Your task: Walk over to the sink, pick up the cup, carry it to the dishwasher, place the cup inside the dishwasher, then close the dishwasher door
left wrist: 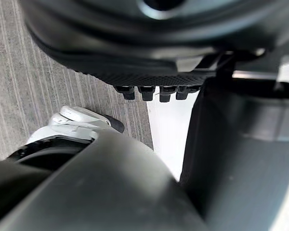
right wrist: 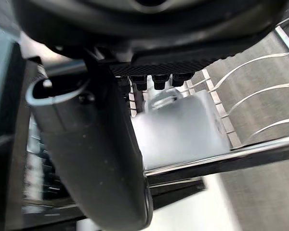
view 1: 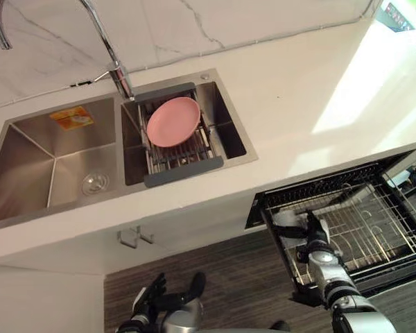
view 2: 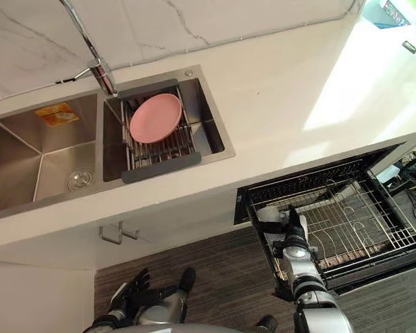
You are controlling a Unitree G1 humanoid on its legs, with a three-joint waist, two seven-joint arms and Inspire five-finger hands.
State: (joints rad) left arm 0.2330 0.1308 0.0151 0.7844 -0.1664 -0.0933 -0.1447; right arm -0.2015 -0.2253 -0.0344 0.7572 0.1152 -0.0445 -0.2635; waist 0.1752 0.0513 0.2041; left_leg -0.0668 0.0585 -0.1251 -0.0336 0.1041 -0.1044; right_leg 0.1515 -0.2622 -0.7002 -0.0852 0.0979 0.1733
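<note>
Trouble would come from letting go too soon: in the left eye view, lower right, the right hand [view 1: 315, 234] curls round the pale cup [view 1: 288, 220] at the near-left corner of the open dishwasher's [view 1: 261, 208] rack [view 1: 381, 222], and a tipped cup could roll or wedge there and foul the closing. The left hand [view 1: 154, 295] hangs at bottom left, loosely spread. In the right eye view the cup stretches leftward from the hand, its long axis seemingly across the frame, not upright. In the left wrist view, fingertips [left wrist: 154, 91] hold nothing above the floor [left wrist: 29, 72]. In the right wrist view, fingers [right wrist: 159, 81] rest on the cup over the rack wires; where its mouth points I cannot tell.
</note>
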